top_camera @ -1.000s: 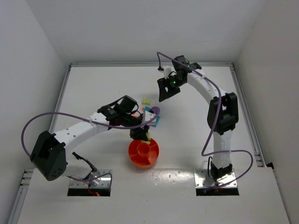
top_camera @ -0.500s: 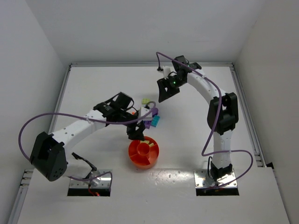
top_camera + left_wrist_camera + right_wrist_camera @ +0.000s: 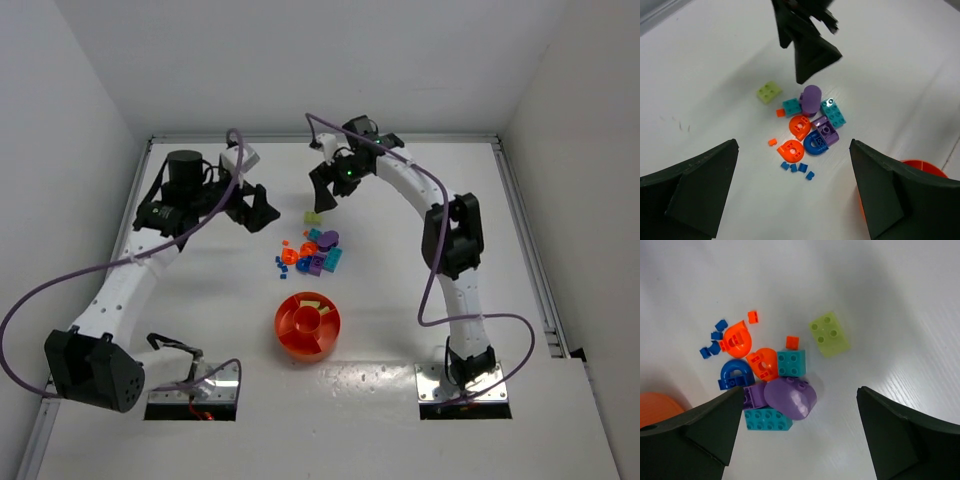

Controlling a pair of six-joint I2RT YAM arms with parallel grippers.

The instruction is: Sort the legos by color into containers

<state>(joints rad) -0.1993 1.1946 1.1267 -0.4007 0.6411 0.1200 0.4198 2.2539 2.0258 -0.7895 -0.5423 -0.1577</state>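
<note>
The legos [image 3: 311,251] lie in a loose heap at mid-table, just beyond the round orange-red tray [image 3: 290,340] whose wedges are the containers. A pale yellow-green bit shows in the tray's far wedge. Through the left wrist camera I see orange pieces [image 3: 800,126], a blue arch [image 3: 815,143], a purple dome [image 3: 811,98], teal bricks [image 3: 834,112] and a yellow-green brick [image 3: 769,92]. My left gripper [image 3: 262,212] hangs open and empty left of the heap. Just beyond the heap, my right gripper [image 3: 322,196] is open and empty, with the purple dome [image 3: 791,397] and yellow-green brick [image 3: 829,334] below it.
Tiny blue bits [image 3: 797,167] and small orange bits [image 3: 772,142] are scattered at the heap's near-left side. White walls enclose the table on three sides. Purple cables trail from both arms.
My left arm has swung away from above the tray to the far left and opened wide. My right gripper has shifted left toward the heap and opened wider.
</note>
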